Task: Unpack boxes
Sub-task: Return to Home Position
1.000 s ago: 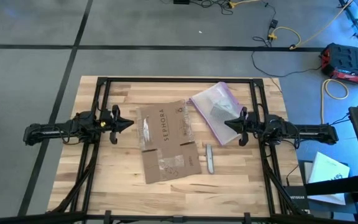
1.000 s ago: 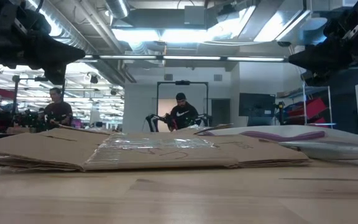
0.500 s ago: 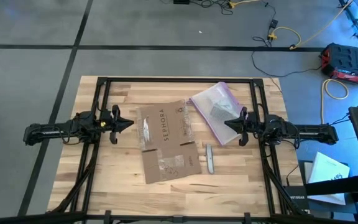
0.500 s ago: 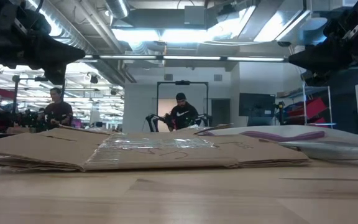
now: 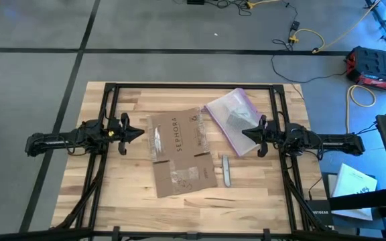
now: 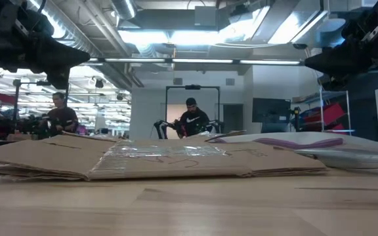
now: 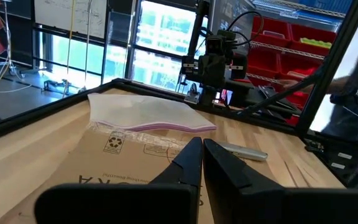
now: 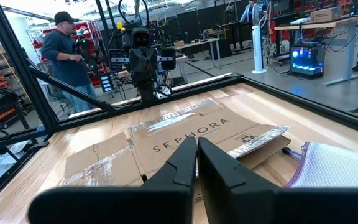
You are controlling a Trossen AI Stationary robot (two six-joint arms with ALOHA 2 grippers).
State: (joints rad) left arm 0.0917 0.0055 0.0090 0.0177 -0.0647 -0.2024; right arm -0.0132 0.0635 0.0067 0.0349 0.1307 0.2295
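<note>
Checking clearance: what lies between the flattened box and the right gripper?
The clear bag, seen in the high view, between the flattened box and the right gripper.

box [image 5: 179, 150]: brown cardboard, looking matt and slightly fibrous
tape [image 5: 157, 142]: clear plastic strips on the box, crinkling and catching glare
bag [image 5: 233, 117]: translucent plastic, showing a soft gloss; purple zip edge
cutter [image 5: 226, 171]: grey and smooth; metal or plastic not telling
table [image 5: 260, 187]: pale jointed wood, smooth, giving a low sheen
frame [image 5: 193, 86]: black metal bars, looking matt
left gripper [image 7: 197, 142]: dark fingers reading as matt plastic
right gripper [image 8: 196, 140]: reading the same, dark and matt
</note>
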